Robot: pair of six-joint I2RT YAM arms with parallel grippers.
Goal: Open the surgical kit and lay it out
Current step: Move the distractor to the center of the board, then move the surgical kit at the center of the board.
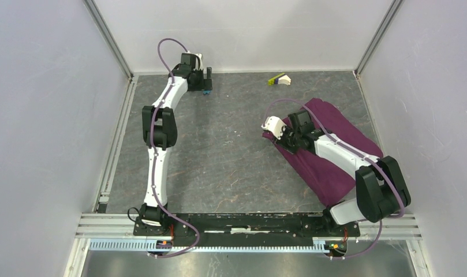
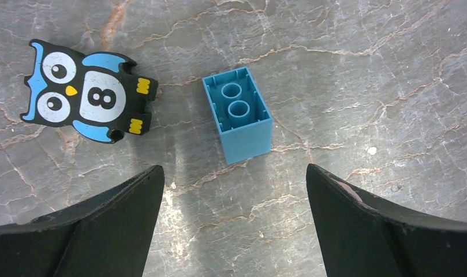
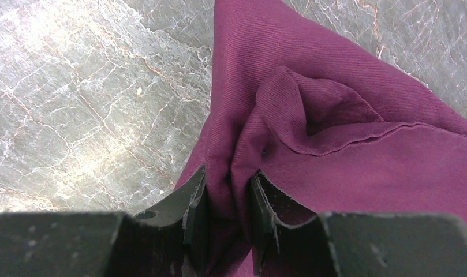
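Observation:
The dark purple cloth (image 1: 335,144) lies folded as a bundle on the right half of the table. My right gripper (image 1: 280,138) is shut on a pinched fold of the cloth (image 3: 312,115) at the bundle's left corner; my right gripper (image 3: 230,179) shows the fabric squeezed between its jaws. The steel tray, tweezers, forceps, packets and gauze are hidden. My left gripper (image 1: 205,81) is open and empty at the far back of the table, hovering just short of a small blue block (image 2: 238,114); my left gripper (image 2: 234,173) has its jaws wide apart.
An owl-shaped black and blue piece with an "8" (image 2: 83,92) lies left of the blue block. A yellow-green and white piece (image 1: 279,79) sits at the back wall. White walls and metal rails (image 1: 112,150) enclose the marbled table.

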